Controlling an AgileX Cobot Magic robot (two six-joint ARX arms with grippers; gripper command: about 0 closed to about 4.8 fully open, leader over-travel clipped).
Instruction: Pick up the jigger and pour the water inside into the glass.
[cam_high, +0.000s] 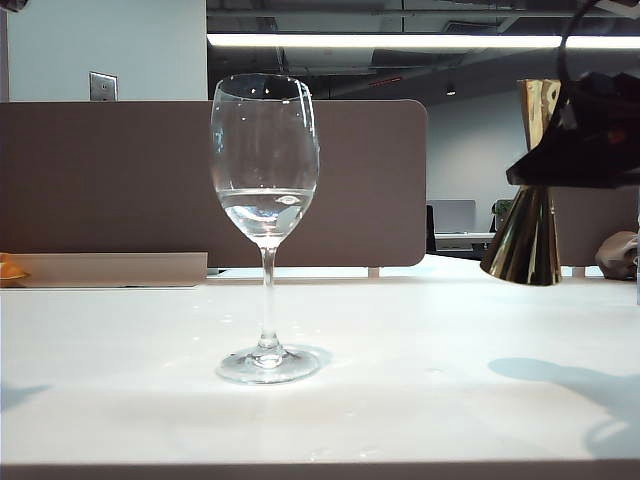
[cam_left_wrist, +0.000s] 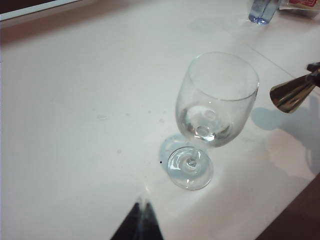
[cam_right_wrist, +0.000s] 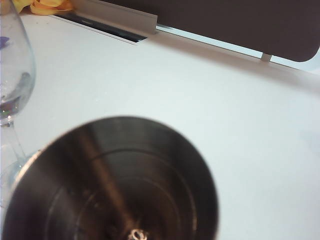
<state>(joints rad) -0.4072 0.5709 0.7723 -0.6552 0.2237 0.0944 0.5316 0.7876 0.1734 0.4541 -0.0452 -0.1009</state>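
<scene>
A tall clear wine glass (cam_high: 265, 225) stands upright on a white table (cam_high: 420, 400), left of the middle in the exterior view, its round foot flat on the surface. A small pool of clear water (cam_high: 265, 205) sits in the lower part of its bowl. To the right, well apart from the glass and lifted clear of the table, hangs the shiny gold jigger (cam_high: 525, 235), roughly upright with its wide lower cone flaring downward and casting a shadow on the tabletop. The right gripper (cam_high: 590, 130), a dark shape at the right edge, is clamped narrowly around the jigger's waist. The right wrist view looks straight down into the jigger's open upper cup (cam_right_wrist: 115, 185), with the glass at one edge. The left gripper (cam_left_wrist: 137, 222) shows only as a dark blurred tip in its own wrist view, hovering on the near side of the glass, apart from it; its jaws are shut. A brown partition (cam_high: 120, 180) stands at the far edge of the table
</scene>
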